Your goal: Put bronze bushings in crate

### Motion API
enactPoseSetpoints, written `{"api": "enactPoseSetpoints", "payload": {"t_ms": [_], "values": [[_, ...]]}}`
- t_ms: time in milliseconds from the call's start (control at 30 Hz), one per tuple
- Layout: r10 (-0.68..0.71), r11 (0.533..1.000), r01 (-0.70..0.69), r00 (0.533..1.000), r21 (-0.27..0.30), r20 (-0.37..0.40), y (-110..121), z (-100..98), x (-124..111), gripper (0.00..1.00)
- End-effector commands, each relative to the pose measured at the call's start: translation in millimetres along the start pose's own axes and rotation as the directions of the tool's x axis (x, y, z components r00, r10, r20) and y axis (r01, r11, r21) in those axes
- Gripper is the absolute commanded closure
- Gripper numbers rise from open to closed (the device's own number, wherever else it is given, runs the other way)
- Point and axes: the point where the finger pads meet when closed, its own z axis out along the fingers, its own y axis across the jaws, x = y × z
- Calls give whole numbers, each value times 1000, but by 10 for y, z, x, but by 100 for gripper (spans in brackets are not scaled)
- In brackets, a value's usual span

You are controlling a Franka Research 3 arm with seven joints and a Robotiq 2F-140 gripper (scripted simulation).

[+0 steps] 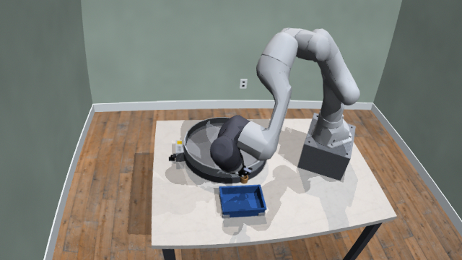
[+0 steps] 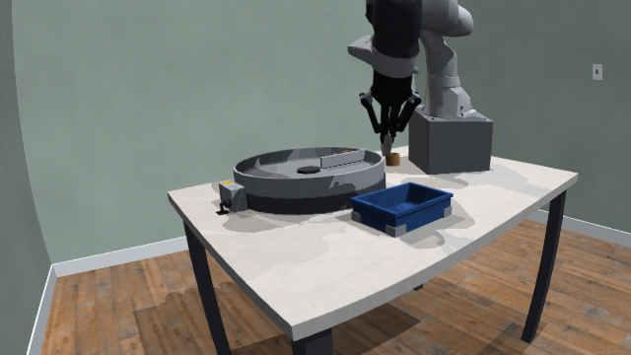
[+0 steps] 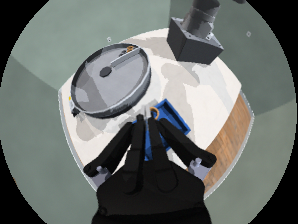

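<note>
My gripper (image 1: 244,172) is shut on the wall of a bronze bushing (image 1: 244,178), a small brown ring hanging from the fingertips. It hangs just past the front right rim of the grey turning table, a little short of the blue crate (image 1: 242,200). In the exterior view the bushing (image 2: 392,159) sits under the fingertips (image 2: 387,144), above the table top and beside the turning table (image 2: 308,173). The wrist view shows the ring (image 3: 153,110) at the fingertips with the crate below. The crate (image 2: 401,207) looks empty. A few small bushings (image 3: 127,48) lie at the turning table's far edge.
The robot's grey base block (image 1: 326,155) stands at the table's right back. A small control box (image 2: 232,194) is fixed to the turning table's left side. A grey divider bar (image 2: 341,159) and a dark hub (image 2: 308,170) sit on the turning table.
</note>
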Motion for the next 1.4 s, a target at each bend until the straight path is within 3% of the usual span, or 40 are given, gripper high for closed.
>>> {"api": "enactPoseSetpoints", "payload": {"t_ms": [0,267,1367], "values": [[43,999,-43,999,-11,-31,96,-83,-52,100],[43,999,-43,999,-11,-31,174,-238,-251,100],[43,999,-43,999,-11,-31,188,-266,-287,100]]}}
